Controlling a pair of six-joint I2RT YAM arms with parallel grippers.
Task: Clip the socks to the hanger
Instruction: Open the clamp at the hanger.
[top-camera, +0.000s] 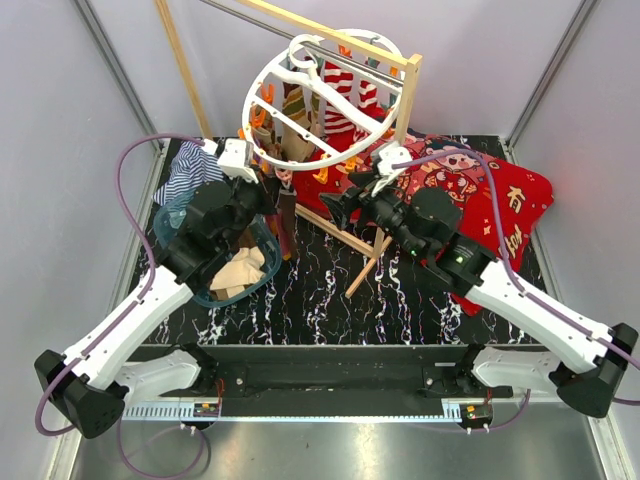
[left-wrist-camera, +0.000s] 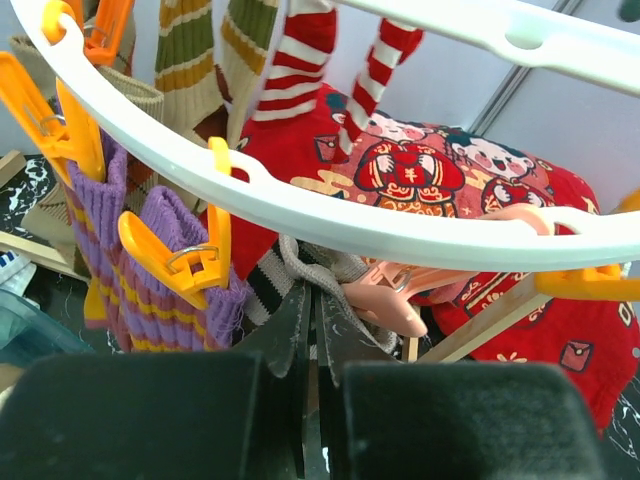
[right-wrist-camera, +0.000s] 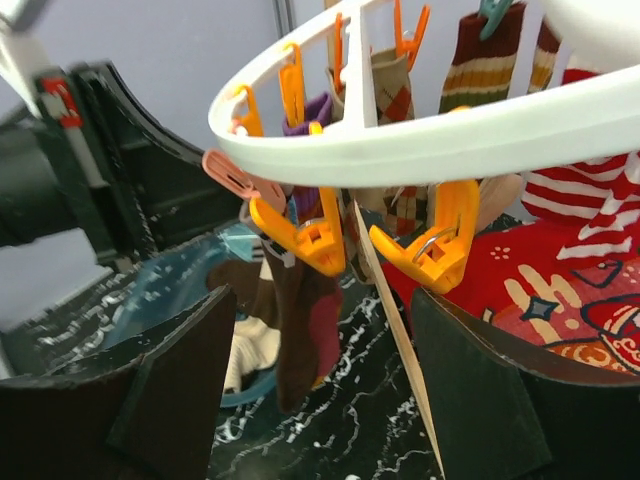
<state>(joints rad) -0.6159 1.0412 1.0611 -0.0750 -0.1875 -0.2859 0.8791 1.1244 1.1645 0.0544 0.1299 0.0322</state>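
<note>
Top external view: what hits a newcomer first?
The round white plastic drying hanger, tilted at back centre with striped socks clipped on, then the big red cartoon-print blanket at right rear. Below the ring, the left gripper pinches a dark sock while the right gripper gapes beside orange clips.
</note>
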